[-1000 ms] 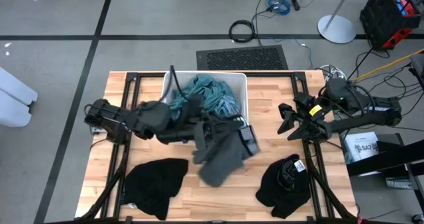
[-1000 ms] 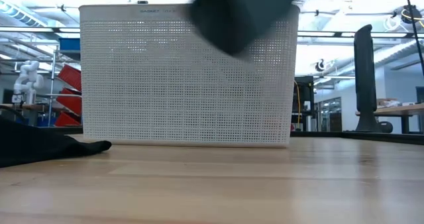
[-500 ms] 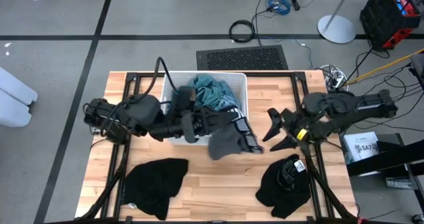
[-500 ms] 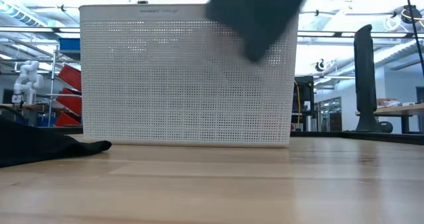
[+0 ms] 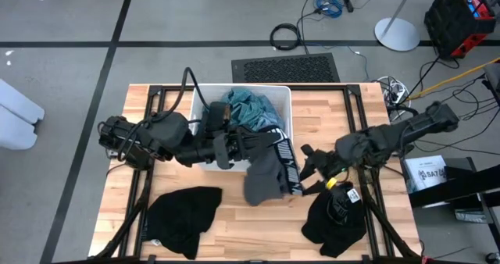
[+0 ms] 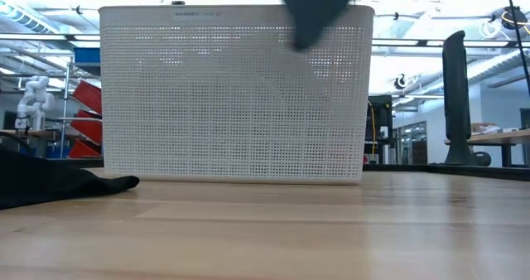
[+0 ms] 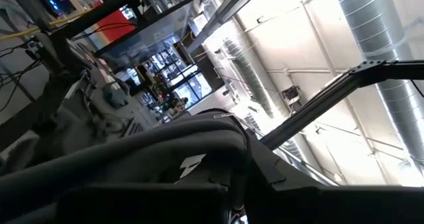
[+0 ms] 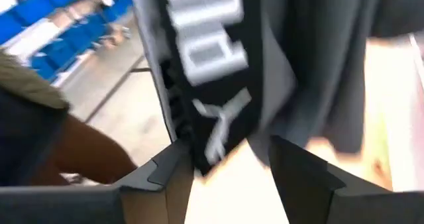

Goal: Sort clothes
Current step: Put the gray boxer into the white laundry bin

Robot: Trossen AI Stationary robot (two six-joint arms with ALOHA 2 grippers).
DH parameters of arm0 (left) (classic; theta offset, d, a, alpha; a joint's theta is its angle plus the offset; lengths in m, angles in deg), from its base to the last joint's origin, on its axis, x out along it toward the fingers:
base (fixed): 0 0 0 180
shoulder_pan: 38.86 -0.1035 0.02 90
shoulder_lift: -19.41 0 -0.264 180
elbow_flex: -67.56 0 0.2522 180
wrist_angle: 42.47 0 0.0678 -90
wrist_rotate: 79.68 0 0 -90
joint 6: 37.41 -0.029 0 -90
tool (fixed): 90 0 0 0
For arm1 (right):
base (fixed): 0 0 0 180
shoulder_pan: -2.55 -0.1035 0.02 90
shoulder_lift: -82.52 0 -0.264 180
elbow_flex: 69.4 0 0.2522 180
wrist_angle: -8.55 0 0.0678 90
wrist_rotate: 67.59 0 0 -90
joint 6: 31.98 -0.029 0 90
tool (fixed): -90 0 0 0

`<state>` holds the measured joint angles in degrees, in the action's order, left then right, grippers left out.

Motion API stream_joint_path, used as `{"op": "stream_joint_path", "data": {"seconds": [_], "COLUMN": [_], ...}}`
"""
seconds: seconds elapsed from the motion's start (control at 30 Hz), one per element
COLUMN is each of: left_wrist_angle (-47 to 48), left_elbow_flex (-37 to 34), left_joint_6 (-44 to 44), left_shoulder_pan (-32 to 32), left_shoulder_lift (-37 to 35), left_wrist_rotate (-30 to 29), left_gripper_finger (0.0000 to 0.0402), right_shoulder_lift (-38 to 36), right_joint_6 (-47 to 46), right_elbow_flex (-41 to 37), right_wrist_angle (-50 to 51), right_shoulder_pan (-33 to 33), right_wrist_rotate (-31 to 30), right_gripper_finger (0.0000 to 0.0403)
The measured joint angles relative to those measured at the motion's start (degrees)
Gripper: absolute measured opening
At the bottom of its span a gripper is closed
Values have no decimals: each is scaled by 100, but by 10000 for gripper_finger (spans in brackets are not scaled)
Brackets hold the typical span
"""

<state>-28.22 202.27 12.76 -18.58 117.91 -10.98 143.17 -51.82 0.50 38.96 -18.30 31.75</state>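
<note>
A dark grey garment with a black, white-lettered waistband hangs just in front of the white bin. My left gripper is shut on it and reaches in from the table's left. In the low view the garment hangs high before the bin. My right gripper stands open at the garment's right side. In the right wrist view the waistband's lower corner hangs between its fingers. Teal clothes fill the bin. My left gripper holds the grey garment by its upper part, coming in about level from the table's left. The cloth drapes over the fingers and hides the place of contact. The garment hangs slack below, clear of the table. My right gripper's open fingers flank the waistband's corner; whether they touch it, I cannot tell.
One black garment lies at the near left, another at the near right, just beneath my right arm. Bare wood shows between them along the near edge.
My right gripper has gone down and toward the table's left, rolling as it went, up to the hanging garment's waistband. The garment has swung under my left gripper, and its lower end hangs a little higher now.
</note>
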Motion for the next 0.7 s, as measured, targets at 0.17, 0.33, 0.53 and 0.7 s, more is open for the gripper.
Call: {"op": "stream_joint_path", "data": {"seconds": [0.17,0.33,0.53,0.7], "left_wrist_angle": [41,27,53,228], "left_elbow_flex": [0,-2,-2,-2], "left_joint_6": [-111,-153,-310,-663], "left_shoulder_pan": [0,0,2,0], "left_shoulder_lift": [0,0,-81,-264], "left_wrist_rotate": [0,21,170,168], "left_gripper_finger": [18,18,18,18], "right_shoulder_lift": [539,751,510,342], "right_joint_6": [-387,-404,-880,-929], "right_elbow_flex": [0,10,646,2038], "right_wrist_angle": [-25,-324,356,2234], "right_shoulder_pan": [-225,-307,-398,-664], "right_wrist_rotate": [-932,-1413,-1542,-1989], "right_gripper_finger": [134,15,1,0]}}
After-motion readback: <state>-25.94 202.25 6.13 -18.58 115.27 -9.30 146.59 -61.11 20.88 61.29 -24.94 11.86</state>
